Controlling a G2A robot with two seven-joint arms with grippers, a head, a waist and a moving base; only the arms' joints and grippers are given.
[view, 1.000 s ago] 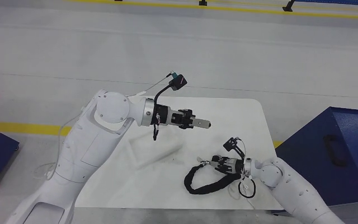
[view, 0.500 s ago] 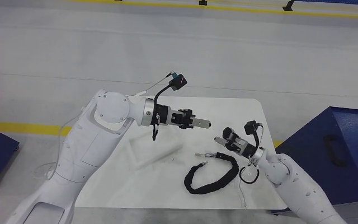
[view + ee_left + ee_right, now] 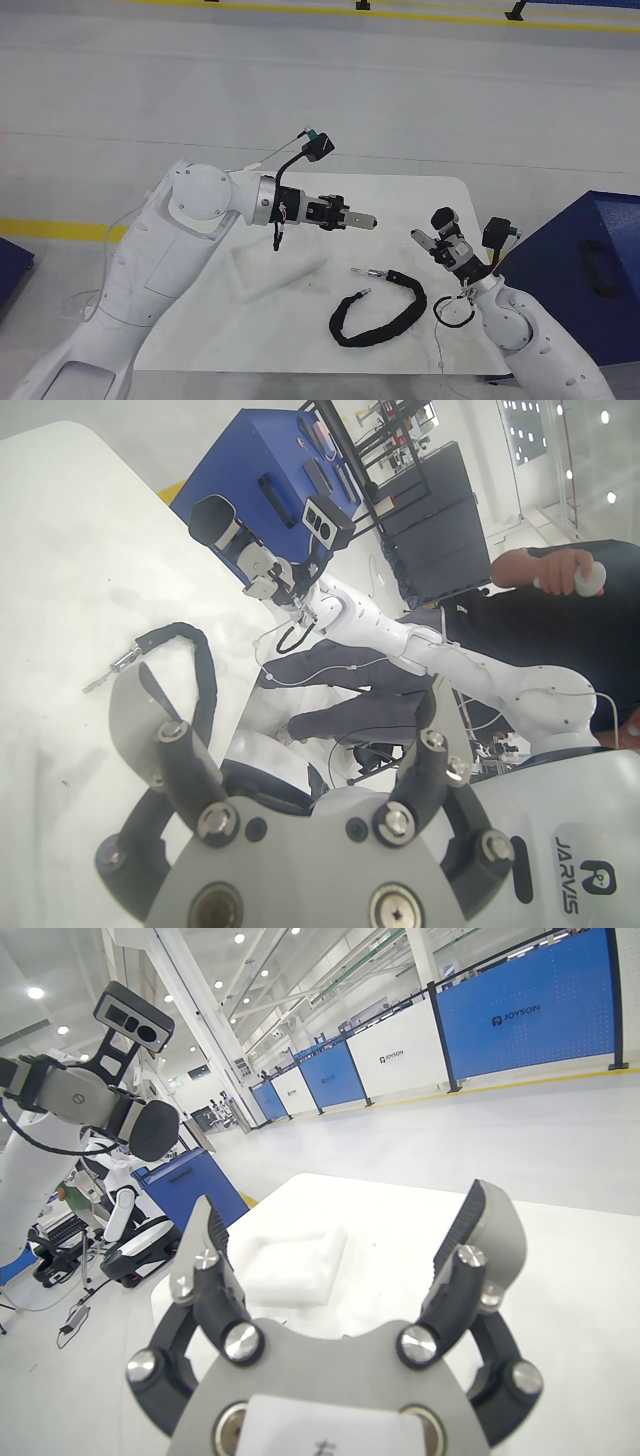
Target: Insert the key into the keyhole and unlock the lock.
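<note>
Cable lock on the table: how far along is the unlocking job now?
Looks done: the cable lock lies on the table with its two ends apart, a thin metal piece sticking out of one; whether that is the key I cannot tell. In hand: nothing; the left gripper and the right gripper are both open and empty. Left: probably only confirming the lock is released.

One cable lock point(image 3: 378, 333), one foam pad point(image 3: 295, 1263)
</note>
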